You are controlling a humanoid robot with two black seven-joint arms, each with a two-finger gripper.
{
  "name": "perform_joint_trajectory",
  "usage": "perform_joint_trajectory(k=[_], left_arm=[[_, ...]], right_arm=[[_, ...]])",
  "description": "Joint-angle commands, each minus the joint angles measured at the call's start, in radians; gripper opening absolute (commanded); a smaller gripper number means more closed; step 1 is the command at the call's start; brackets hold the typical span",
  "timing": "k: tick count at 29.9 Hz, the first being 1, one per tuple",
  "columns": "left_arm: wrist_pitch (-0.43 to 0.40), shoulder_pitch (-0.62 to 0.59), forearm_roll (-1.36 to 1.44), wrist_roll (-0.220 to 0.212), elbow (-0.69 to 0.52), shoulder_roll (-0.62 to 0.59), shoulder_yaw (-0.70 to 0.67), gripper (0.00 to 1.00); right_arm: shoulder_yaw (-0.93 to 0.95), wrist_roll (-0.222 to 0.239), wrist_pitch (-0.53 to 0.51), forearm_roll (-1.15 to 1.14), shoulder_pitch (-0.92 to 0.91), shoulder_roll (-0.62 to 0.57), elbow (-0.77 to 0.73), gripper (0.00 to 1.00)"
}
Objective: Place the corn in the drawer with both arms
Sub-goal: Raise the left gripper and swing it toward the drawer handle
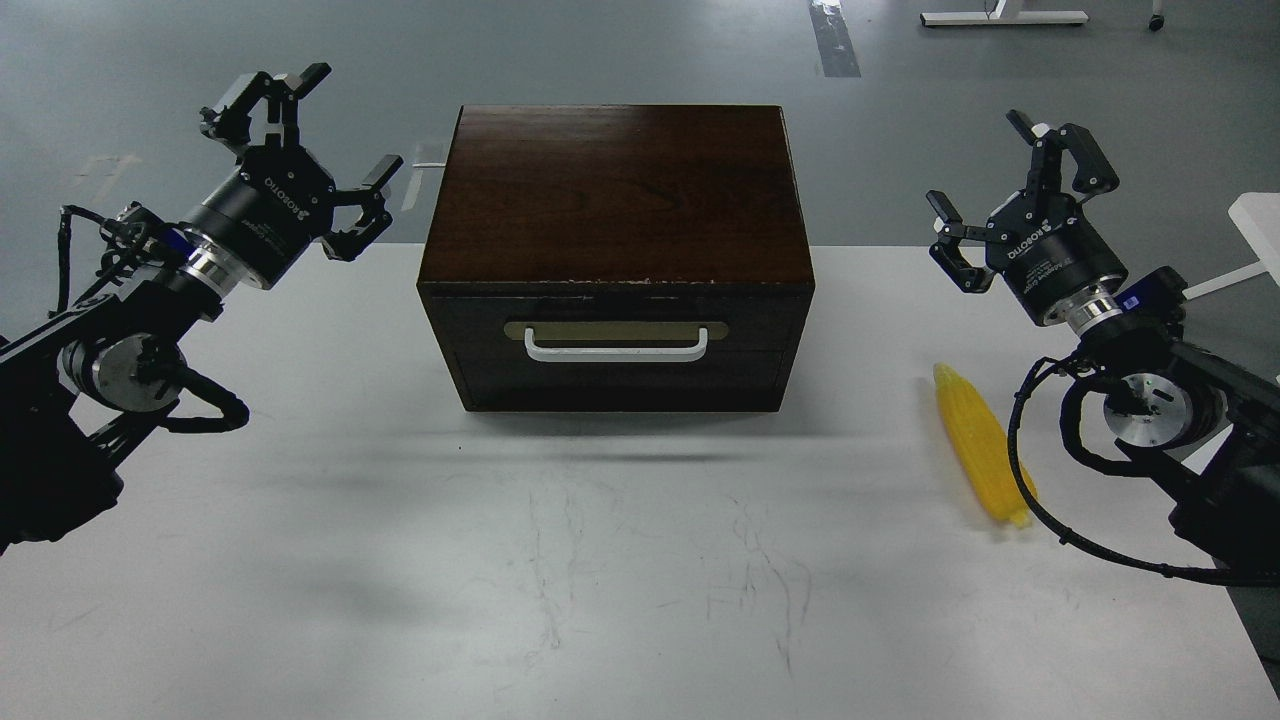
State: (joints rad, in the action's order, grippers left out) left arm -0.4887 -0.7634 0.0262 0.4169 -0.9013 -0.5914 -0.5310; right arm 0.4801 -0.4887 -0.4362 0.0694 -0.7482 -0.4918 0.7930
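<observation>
Two grippers, both mine, hang in the air with fingers spread wide and nothing in them: my left gripper [315, 150] up beside the left rear corner of the box, my right gripper [1010, 195] off to the right of it. The long, tapered, bright-yellow plastic corn cob [980, 445] lies on the scuffed white table [600, 560], well right of the box and just below my right wrist, its narrow tip pointing away from me. The wide drawer [615, 350] in the dark brown wooden box [615, 190] looks fully shut, its white bar handle [615, 345] on a tan plate facing me.

Nothing has begun, I judge, so opening comes first. I would bring my left fingers down to the bar, close squarely around its middle, and pull straight toward me so the drawer does not bind or drag the box. My right should drop onto the cob across its thicker middle, gripping crosswise so the ridged surface does not roll away.

White lettering on each gripper body reads "ROBOTIQ"; the smaller print beneath it is too fine to read.
</observation>
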Motion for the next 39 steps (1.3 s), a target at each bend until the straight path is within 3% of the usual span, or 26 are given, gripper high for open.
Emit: perform_joint_trajectory(k=[1,16,22,23,28,32,39], left_arm=[[0.0,-0.001,0.0,0.0,0.007,0.005,-0.001,0.98],[0.0,-0.06,0.003,-0.006,0.051,-0.071,-0.01,0.98],[0.0,-0.145,0.06,0.046,0.036,-0.125,-0.017,0.98],[0.0,-0.167,0.087,0.072,0.024,-0.139,-0.017,0.98],[0.0,-0.269,0.289,0.072,-0.102,-0.168,-0.01,0.98],[0.0,-0.352,0.585,0.072,-0.278,-0.166,-0.007,0.98],[0.0,-0.444,1.085,0.072,-0.476,-0.13,0.002,0.98]], right_arm=[[0.0,0.0,0.001,0.0,0.001,0.002,0.0,1.0],[0.0,0.0,0.002,0.0,0.001,0.006,0.0,1.0],[0.0,0.0,0.002,-0.002,0.0,0.006,0.0,1.0],[0.0,0.0,0.002,-0.003,0.0,0.006,0.0,1.0],[0.0,0.0,0.002,-0.003,0.0,0.006,0.0,1.0],[0.0,0.0,0.002,-0.004,-0.002,0.006,0.0,1.0],[0.0,0.0,0.002,-0.007,0.0,0.002,0.0,1.0]])
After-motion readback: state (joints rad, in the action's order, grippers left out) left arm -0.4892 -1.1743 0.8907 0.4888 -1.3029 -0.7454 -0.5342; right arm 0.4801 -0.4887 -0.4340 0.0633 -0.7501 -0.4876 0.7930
